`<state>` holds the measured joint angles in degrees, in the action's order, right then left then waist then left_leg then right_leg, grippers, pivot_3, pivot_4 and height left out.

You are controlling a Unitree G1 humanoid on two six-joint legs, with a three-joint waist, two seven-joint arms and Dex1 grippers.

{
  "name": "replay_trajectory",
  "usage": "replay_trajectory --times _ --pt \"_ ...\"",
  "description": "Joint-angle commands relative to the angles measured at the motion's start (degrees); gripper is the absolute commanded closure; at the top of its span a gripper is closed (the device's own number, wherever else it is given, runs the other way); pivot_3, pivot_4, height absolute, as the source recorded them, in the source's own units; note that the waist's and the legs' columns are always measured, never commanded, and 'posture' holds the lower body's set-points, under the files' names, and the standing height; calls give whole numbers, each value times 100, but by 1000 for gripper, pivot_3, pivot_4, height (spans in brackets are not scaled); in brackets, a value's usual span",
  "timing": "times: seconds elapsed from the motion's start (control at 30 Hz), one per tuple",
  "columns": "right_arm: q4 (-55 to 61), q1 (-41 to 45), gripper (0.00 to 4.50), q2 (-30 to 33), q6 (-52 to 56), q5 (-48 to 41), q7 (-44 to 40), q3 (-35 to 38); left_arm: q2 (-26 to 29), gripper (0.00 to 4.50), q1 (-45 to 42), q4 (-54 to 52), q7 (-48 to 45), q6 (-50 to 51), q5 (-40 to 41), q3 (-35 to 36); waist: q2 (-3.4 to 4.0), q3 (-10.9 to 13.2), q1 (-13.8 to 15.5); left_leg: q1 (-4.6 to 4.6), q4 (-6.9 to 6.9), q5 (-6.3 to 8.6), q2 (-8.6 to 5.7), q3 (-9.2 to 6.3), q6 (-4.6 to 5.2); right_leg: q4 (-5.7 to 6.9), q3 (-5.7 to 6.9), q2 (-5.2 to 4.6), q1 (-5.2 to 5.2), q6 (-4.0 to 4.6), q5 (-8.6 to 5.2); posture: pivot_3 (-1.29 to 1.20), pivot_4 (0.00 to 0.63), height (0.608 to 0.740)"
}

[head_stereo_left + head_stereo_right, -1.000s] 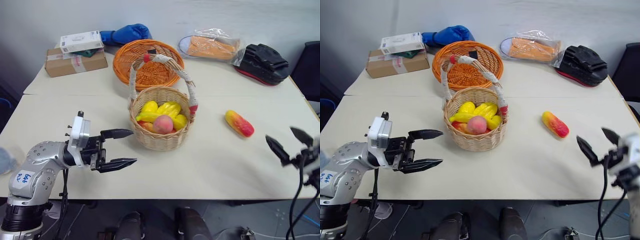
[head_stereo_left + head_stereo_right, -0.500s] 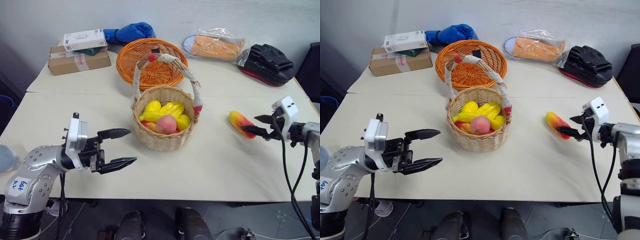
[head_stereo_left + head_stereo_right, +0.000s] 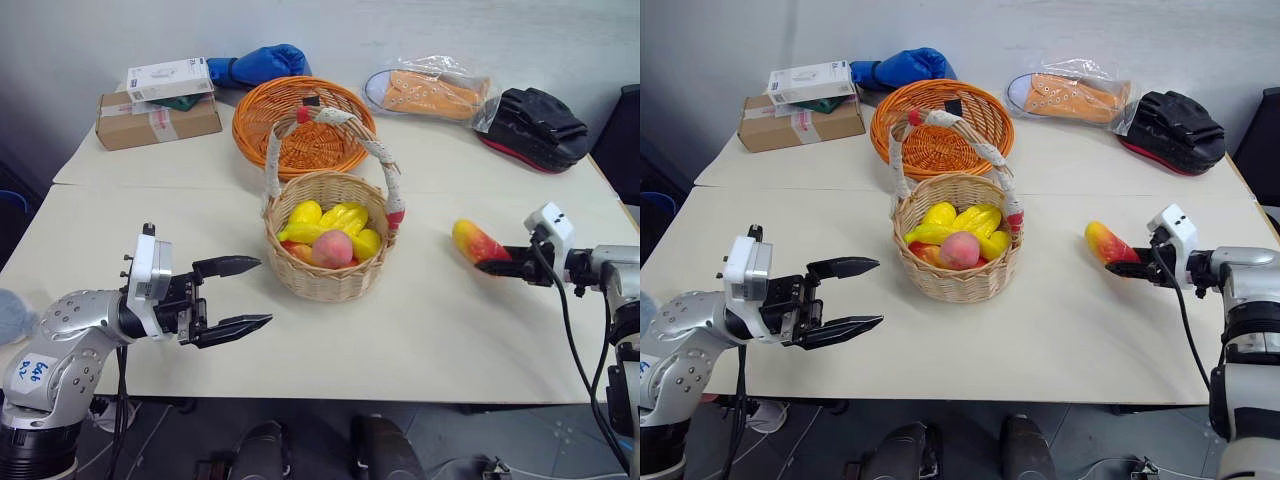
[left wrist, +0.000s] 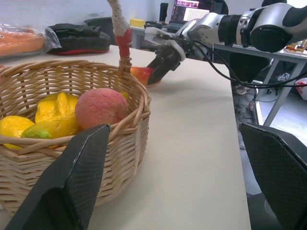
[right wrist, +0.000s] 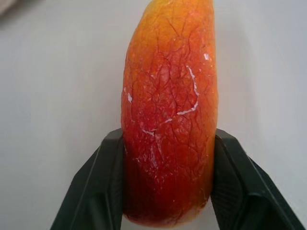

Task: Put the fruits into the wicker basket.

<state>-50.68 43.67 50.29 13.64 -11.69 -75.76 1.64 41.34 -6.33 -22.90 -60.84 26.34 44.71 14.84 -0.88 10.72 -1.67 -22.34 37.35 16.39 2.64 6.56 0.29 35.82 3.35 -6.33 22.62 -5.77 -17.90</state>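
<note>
The right gripper [image 5: 165, 187] is pressing its jaws against both sides of the mango's [image 5: 168, 110] red end, which is lying on the counter [image 3: 420, 330] right of the wicker basket [image 3: 325, 270]. The left gripper [image 3: 240, 297] is hovering wide open, gripping nothing, left of the basket.

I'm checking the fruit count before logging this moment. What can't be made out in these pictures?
- Fruits low in the wicker basket: head views, covered by the peach and yellow fruits; count unclear.
- Mango: right wrist view, far tip cut by the edge, near end between the right gripper fingers.
- Mango's near end: head views, behind the gripper.
</note>
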Motion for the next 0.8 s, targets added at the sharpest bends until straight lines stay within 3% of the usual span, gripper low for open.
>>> replay_trajectory --times 0.03,0.1,0.17,0.37,0.53,0.63,0.7,0.8 --pt "2412 -627 2646 427 1443 -1196 -1096 283 74 0 29 -62 15 -40 129 258 1 1 7 0 0 1 3 -1 -1 0 0 -2 0 0 0 0 150 740" --pt "4506 -1252 2646 721 2654 -1961 -1120 165 11 0 112 98 25 -158 72 382 21 12 20 -3 -3 2 9 -5 -3 1 0 -11 4 0 0 0 150 740" --pt "5824 -1519 2646 681 3638 -2688 -639 292 -38 0 248 319 -15 -380 -117 457 21 13 -5 1 -6 7 15 -10 -7 2 5 -11 4 2 -1 0 150 740" --pt "7733 -1331 2646 -862 4914 -4414 1648 687 -104 0 471 631 84 -725 -237 752 10 13 -3 9 -13 29 19 -18 0 6 4 -12 4 11 -4 0 150 740" --pt "7675 -464 2646 -2740 4767 -3711 4148 130 -158 0 505 529 168 -650 -124 824 9 12 -10 -12 -11 25 9 -24 -12 4 -38 -28 21 13 -4 0 150 740" --pt "7428 -226 2646 -3035 4415 -2933 4721 -295 -199 0 493 458 238 -621 -111 785 0 7 4 -38 -15 6 7 -20 -27 8 -37 -28 53 15 -4 0 150 740" --pt "7366 -243 1916 -3010 4326 -2674 4772 -565 -222 0 508 427 259 -623 -133 767 -5 4 7 -94 -2 -3 3 -19 -20 22 -33 -26 104 13 -3 0 150 740" --pt "7431 -244 922 -2834 4148 -2462 4564 -804 -243 0 563 338 311 -592 -136 745 -7 3 0 -97 -5 -7 2 1 -10 26 -1 -18 105 5 1 0 150 740"
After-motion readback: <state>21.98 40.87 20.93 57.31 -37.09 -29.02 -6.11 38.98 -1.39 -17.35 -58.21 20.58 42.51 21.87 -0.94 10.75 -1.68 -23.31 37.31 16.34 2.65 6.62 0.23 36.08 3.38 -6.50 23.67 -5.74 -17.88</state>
